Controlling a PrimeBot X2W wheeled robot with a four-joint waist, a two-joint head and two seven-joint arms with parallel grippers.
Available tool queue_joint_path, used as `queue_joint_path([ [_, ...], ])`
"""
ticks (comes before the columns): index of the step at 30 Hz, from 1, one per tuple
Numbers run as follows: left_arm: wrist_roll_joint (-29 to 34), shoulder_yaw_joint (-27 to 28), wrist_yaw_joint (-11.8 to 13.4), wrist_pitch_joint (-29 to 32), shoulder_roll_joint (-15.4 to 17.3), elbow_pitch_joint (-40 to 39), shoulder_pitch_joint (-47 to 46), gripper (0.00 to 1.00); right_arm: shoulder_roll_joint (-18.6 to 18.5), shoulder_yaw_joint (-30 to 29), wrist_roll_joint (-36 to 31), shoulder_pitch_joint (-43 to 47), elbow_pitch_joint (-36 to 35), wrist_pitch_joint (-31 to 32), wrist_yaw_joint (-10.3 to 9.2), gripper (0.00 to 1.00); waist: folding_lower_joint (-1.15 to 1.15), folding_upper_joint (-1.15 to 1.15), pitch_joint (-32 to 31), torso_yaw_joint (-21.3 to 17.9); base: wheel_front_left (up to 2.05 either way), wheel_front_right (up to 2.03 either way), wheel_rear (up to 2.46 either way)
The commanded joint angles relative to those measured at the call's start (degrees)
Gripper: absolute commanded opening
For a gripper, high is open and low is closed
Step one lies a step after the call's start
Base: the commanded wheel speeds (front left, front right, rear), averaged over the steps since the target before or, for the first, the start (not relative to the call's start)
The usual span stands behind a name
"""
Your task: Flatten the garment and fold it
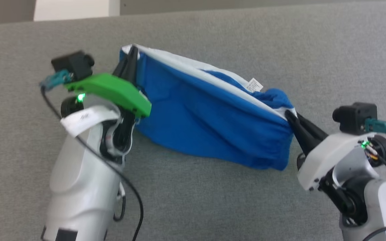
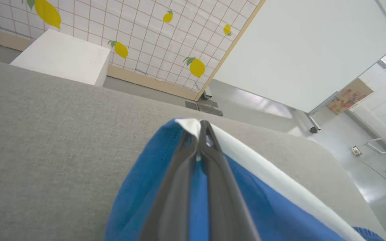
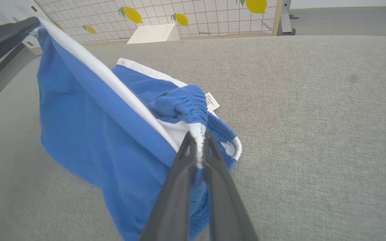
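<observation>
The garment (image 1: pixel 206 117), bright blue shorts with a white side stripe, hangs stretched in the air between my two grippers above the grey surface. My left gripper (image 1: pixel 133 53) is shut on the shorts' far left corner, on the white stripe's end (image 2: pixel 193 125). My right gripper (image 1: pixel 288 113) is shut on the opposite corner beside the gathered elastic waist (image 3: pixel 186 103). A small white tag (image 1: pixel 255 85) sticks up from the top edge. The blue cloth (image 3: pixel 89 127) sags below the taut stripe, and its lower hem (image 1: pixel 246 164) brushes the surface. The "3" print is hidden.
A wide grey fabric surface (image 1: pixel 280 43) lies under everything. A white box (image 2: pixel 62 57) stands beyond its far edge, in front of a tiled wall with lemon prints (image 2: pixel 196 67). My left forearm (image 1: pixel 85 174) and its black cable cross the lower left.
</observation>
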Motion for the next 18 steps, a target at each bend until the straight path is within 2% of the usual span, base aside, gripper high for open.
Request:
queue_joint_path([
  [1,1.62,-0.62,0.47,-0.35,0.29,2.09,-2.88,0.0,0.36,-0.45,-0.55,-1.72,0.92,-0.57,-0.09,0.0,0.0,0.0,3.87,-1.86,0.0,0.0,0.0],
  [10,9.82,-5.42,3.48,1.07,1.97,18.95,-16.69,0.0,1.5,0.15,-1.51,-7.71,6.12,-1.58,-0.09,0.0,0.0,0.0,8.42,-3.82,0.0,0.0,0.0],
  [17,12.76,-9.84,2.82,8.79,2.75,29.85,-21.6,0.0,1.66,0.66,-2.79,-10.93,9.6,-0.16,-0.09,0.0,0.0,0.0,9.62,-5.34,0.0,0.0,0.0],
  [18,12.72,-10.03,2.7,9.41,2.68,30.64,-21.92,0.15,1.66,0.62,-2.85,-11.2,9.96,0.12,-0.09,0.0,0.0,0.0,9.62,-5.39,0.0,0.0,0.0],
])
